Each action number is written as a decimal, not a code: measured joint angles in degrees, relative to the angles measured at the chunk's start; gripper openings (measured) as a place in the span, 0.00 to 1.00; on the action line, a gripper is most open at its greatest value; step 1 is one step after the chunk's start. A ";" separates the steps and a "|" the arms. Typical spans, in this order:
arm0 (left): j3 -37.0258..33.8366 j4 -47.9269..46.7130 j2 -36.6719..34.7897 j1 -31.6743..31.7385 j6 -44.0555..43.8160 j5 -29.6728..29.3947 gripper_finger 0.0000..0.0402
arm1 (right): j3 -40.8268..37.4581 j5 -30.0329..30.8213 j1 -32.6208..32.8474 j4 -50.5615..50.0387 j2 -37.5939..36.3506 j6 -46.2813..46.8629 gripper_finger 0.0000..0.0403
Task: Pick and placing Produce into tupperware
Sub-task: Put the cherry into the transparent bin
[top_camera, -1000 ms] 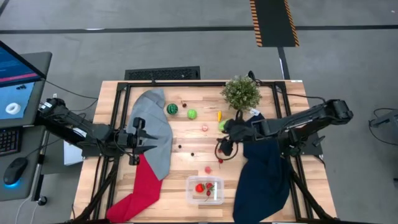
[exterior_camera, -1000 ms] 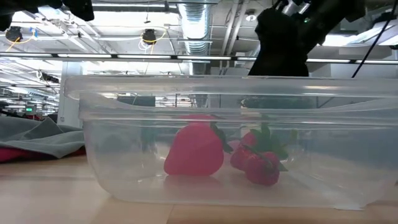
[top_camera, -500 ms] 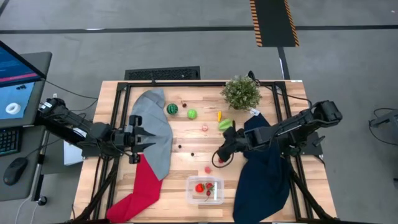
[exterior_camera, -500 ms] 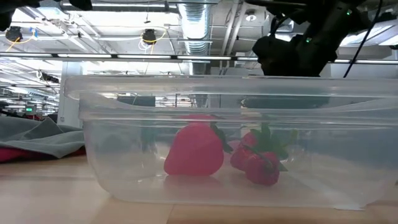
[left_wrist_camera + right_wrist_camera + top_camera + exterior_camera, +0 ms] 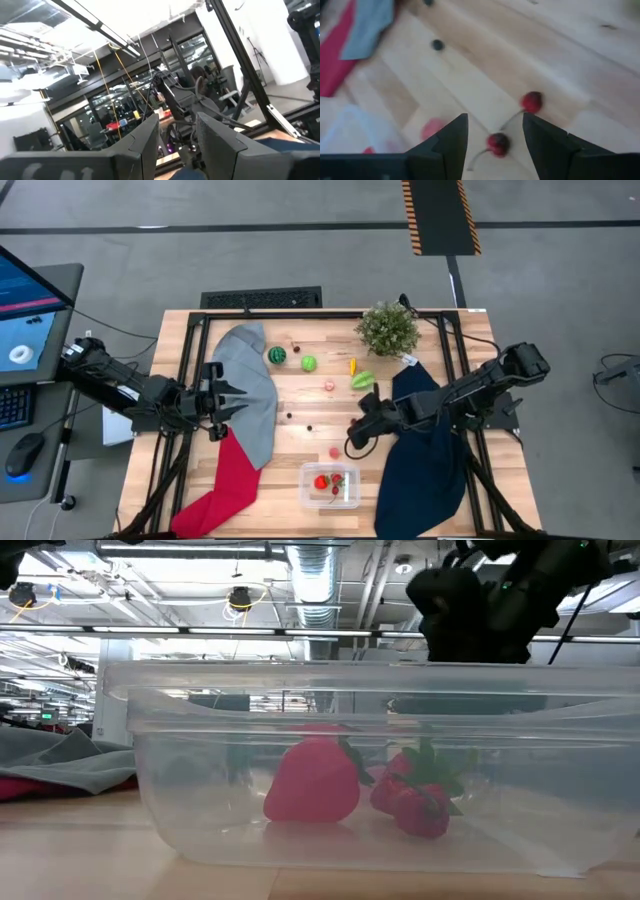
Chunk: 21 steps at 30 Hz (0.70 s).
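Observation:
The clear tupperware [image 5: 331,485] stands near the table's near edge and fills the low view [image 5: 330,770]; a red strawberry [image 5: 312,780] and small red berries [image 5: 420,802] lie in it. My right gripper [image 5: 352,442] is open just beyond it, fingers pointing down on either side of two stemmed cherries [image 5: 498,142], touching neither. A pink piece [image 5: 335,451] lies beside them. The striped melon ball [image 5: 276,355], a green ball [image 5: 309,363], a yellow piece [image 5: 352,366] and a green piece [image 5: 362,379] lie farther back. My left gripper [image 5: 225,402] is open over the grey cloth.
A grey cloth [image 5: 250,395] and a red cloth [image 5: 225,480] lie on the table's left side, a navy cloth [image 5: 420,465] on its right. A bushy potted plant [image 5: 388,328] stands at the far right. Small dark bits [image 5: 290,417] dot the wood.
My right gripper has moved from beside the green piece toward the table's near edge, coming over the cherries close to the tupperware. The produce and the tupperware have stayed put.

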 joint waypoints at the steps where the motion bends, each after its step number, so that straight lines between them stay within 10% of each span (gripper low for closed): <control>1: 0.00 -0.05 0.00 0.00 -0.35 0.00 0.30 | 0.02 -0.35 0.12 1.41 0.51 0.24 0.52; 21: 0.00 -3.93 0.05 0.02 -4.50 3.09 0.30 | 12.04 -4.24 -0.53 -11.10 14.01 4.95 0.43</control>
